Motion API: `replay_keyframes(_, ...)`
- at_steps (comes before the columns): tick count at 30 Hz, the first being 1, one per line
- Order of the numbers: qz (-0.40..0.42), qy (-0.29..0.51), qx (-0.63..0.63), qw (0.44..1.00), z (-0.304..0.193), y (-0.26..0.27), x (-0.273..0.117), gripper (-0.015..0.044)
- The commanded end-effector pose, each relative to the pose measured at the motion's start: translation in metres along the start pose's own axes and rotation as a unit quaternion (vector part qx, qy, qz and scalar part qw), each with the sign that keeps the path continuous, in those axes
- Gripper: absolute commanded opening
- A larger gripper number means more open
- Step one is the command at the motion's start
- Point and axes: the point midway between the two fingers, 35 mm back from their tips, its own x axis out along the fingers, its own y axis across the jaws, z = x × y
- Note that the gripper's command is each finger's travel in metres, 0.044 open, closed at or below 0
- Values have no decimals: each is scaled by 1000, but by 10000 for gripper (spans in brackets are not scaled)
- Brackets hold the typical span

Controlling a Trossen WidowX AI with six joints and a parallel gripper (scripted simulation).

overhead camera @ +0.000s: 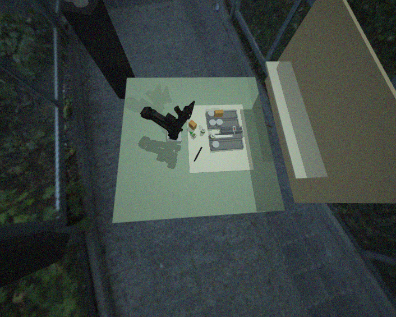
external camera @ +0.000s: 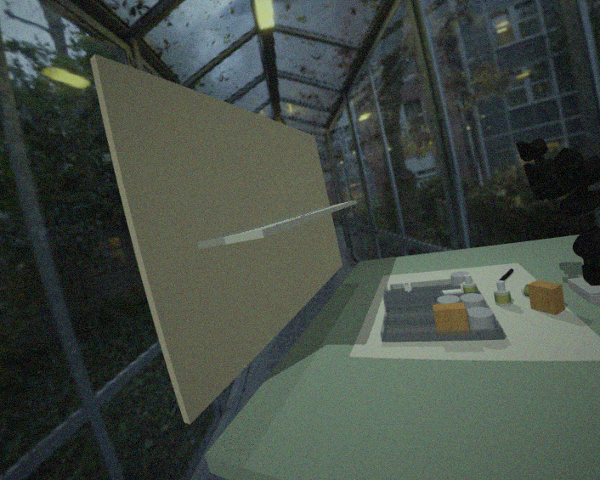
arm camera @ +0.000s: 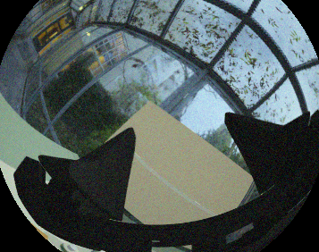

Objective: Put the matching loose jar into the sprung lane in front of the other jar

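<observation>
My gripper (arm camera: 180,125) is open and empty, raised high and pointing away from the table, well clear of the jars. A small white-topped jar with an olive band (overhead camera: 212,136) (external camera: 468,286) stands near the front of a narrow lane in the grey rack (overhead camera: 226,144) (external camera: 443,336). A pale bar (overhead camera: 225,136) (external camera: 451,291) lies behind it; the pusher plate is too small to make out. A similar loose jar (overhead camera: 202,130) (external camera: 501,294) stands upright in front of the rack. Another loose jar, with green on it (overhead camera: 192,133) (external camera: 526,290), is near the orange box and partly hidden in the exterior view.
An orange box (overhead camera: 192,124) (external camera: 546,296) stands near the loose jars. Another orange box (overhead camera: 219,113) (external camera: 450,318) and several grey round-topped containers occupy other lanes. A black pen (overhead camera: 198,154) (external camera: 506,274) lies on the white mat (overhead camera: 219,163) (external camera: 540,341). A tall tan panel (overhead camera: 346,101) (external camera: 220,191) stands beyond the rack.
</observation>
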Motion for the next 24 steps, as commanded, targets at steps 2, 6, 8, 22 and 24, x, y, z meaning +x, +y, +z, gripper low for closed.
replay_keyframes(2, -7, 14, 31, 999, -10, -5, 4, 440)
replay_keyframes(6, -37, 111, 203, 972, -72, -19, 24, 440)
replay_keyframes(8, -46, 170, 282, 943, -105, -15, 31, 440)
replay_keyframes(22, -31, 441, 500, 745, -211, 64, 26, 440)
replay_keyframes(24, -22, 480, 515, 710, -219, 80, 21, 440)
